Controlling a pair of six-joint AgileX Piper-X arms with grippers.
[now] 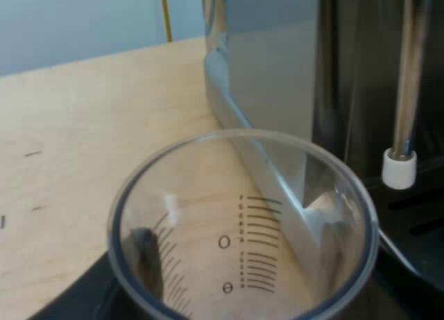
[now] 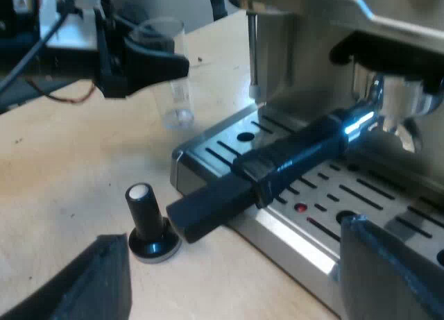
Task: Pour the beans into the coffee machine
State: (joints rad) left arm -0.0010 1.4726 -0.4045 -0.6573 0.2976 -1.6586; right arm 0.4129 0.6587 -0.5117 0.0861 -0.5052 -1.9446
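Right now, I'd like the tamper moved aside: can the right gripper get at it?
Probably yes. The tamper stands upright on the table ahead of the right gripper, fingers open, nothing over it; the holder's handle ends close beside it.

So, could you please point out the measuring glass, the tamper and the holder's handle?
measuring glass (image 1: 257, 250), left wrist view, marked wall.
tamper (image 2: 146, 219), right wrist view, black stem.
holder's handle (image 2: 277, 164), right wrist view, middle of grip.

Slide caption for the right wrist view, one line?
Left gripper grips the measuring glass beside the espresso machine; white-topped tamper stands on the table by the locked holder's handle.
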